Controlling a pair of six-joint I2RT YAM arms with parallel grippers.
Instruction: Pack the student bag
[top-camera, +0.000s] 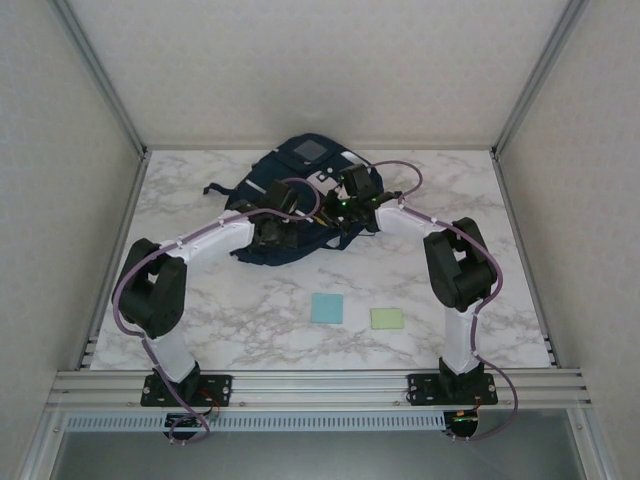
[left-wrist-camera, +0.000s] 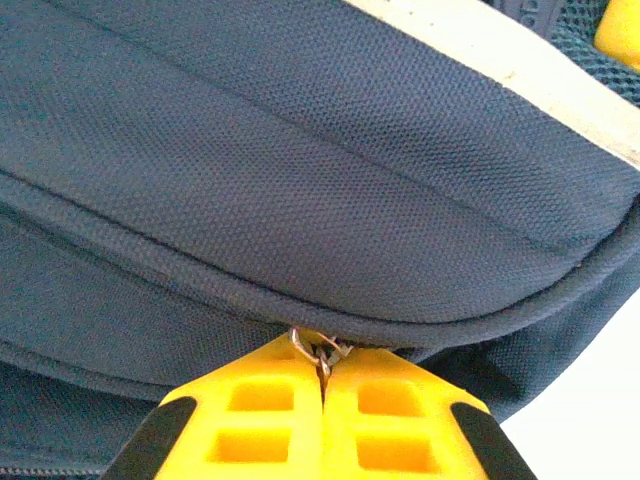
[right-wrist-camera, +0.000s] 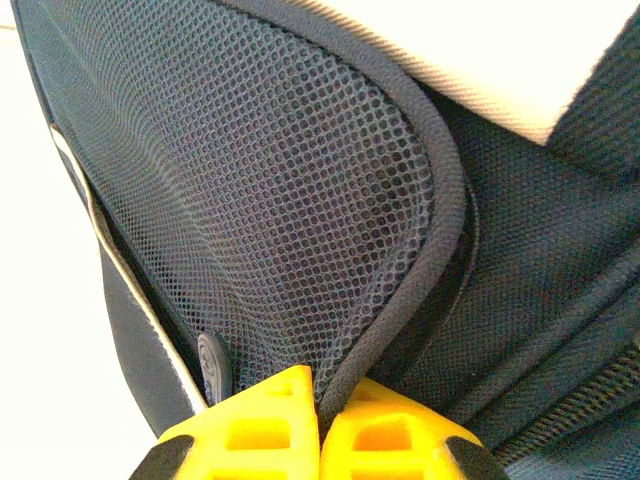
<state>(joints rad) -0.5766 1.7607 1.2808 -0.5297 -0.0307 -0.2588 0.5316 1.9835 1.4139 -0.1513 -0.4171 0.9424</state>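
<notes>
Seemingly opening the student bag (top-camera: 262, 183), flat at the far middle of the table (top-camera: 220, 310). Pinching the zipper pull (left-wrist-camera: 316, 349) with left gripper (left-wrist-camera: 323, 368) fully closed; clamping the mesh pocket rim (right-wrist-camera: 447, 200) with right gripper (right-wrist-camera: 316, 388), likewise closed. Next, probably: drag pull along track, bracing fabric.

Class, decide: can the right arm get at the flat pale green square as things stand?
Probably not yet: its fingers grip the navy fabric backpack's mesh edge, though the square lies uncovered.
</notes>
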